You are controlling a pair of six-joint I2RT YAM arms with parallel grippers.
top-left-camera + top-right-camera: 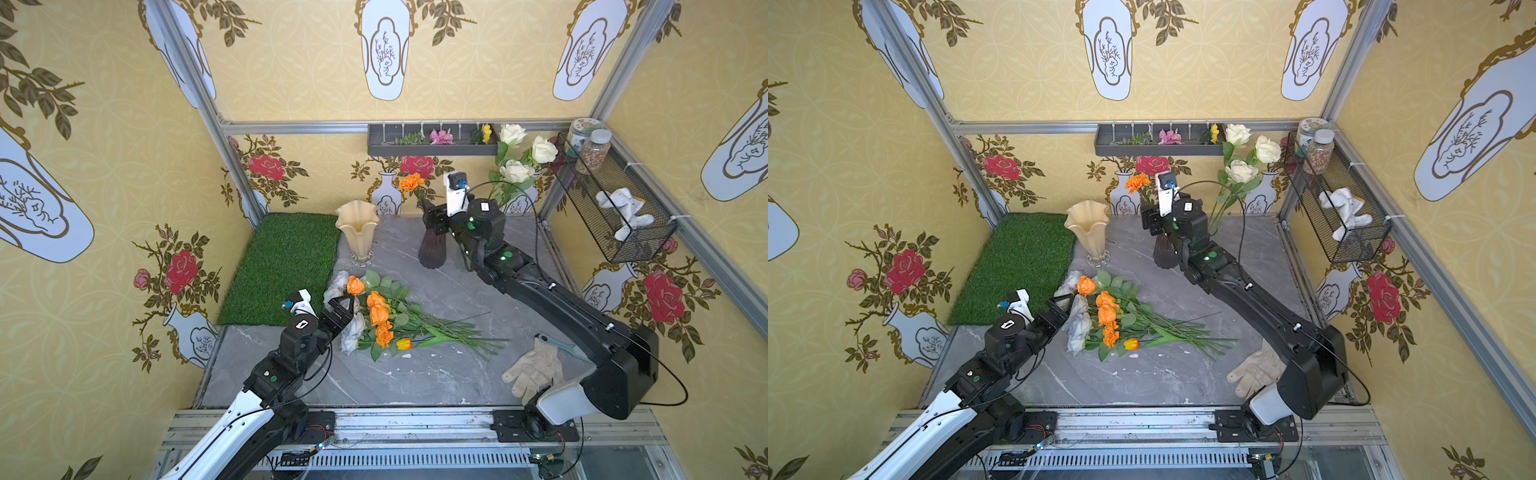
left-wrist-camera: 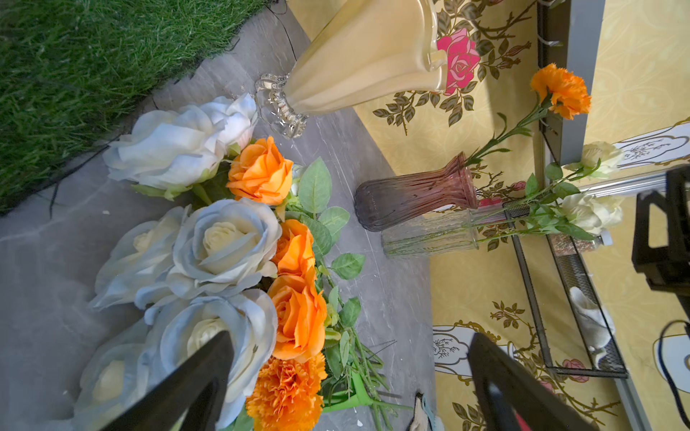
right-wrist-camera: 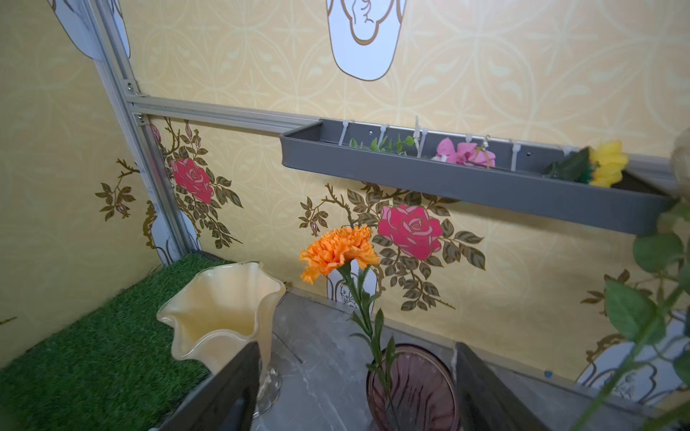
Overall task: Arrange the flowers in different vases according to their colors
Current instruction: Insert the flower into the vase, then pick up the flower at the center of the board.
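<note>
Clear vase point(image 2: 429, 235) just beside purple ribbed vase point(image 1: 432, 249), largely hidden behind right arm point(image 1: 540, 291) in both top views. Right gripper point(image 3: 356, 358) jaws apart short of and above that vase's rim, clear of stem of frilly orange marigold point(image 3: 338, 250) standing in it. Cream-white roses point(image 1: 515, 170) in clear vase. Ruffled cream-amber vase point(image 1: 357, 228) near purple ribbed vase. Flower pile point(image 1: 382, 320) close by it, robot-side, flat on grey marbled tabletop point(image 1: 415, 374). Left gripper point(image 2: 349, 337) spread wide over pile's blooms; contact unclear. Fabric glove point(image 1: 534, 368) farther off, partly under right arm.

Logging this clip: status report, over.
Left gripper open over loose orange and blue-white blooms. Right gripper open short of stem of orange marigold standing in dark purple ribbed glass vase. Nothing obstructing.
</note>
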